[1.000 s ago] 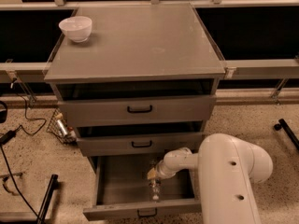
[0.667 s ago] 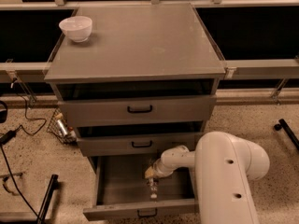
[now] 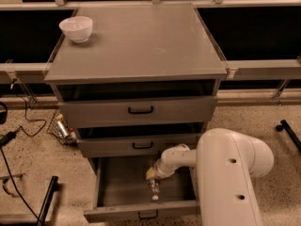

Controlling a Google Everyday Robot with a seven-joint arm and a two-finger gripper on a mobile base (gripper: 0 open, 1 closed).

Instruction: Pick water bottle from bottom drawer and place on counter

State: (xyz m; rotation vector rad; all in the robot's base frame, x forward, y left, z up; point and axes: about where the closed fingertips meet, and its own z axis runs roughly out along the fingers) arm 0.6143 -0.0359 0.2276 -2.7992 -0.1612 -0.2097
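The bottom drawer [image 3: 107, 185] is pulled open below two shallower drawers. Inside it my gripper [image 3: 153, 175] reaches down from the white arm on the right. The water bottle [image 3: 154, 191] is a small clear shape directly under the gripper's tip, its white cap pointing toward the drawer's front wall. The gripper holds the bottle's upper end. Whether the bottle rests on the drawer floor or hangs from the gripper cannot be made out. The counter [image 3: 141, 41] is the broad grey top of the cabinet.
A white bowl [image 3: 76, 28] sits at the counter's far left corner. The middle drawer [image 3: 141, 145] stands slightly out above the open one. The arm's bulky white housing [image 3: 233, 178] fills the space right of the cabinet. Cables and a wire basket [image 3: 61, 126] lie on the floor at left.
The arm's forearm has shifted slightly left and up inside the drawer. The gripper and the bottle stay almost where they were.
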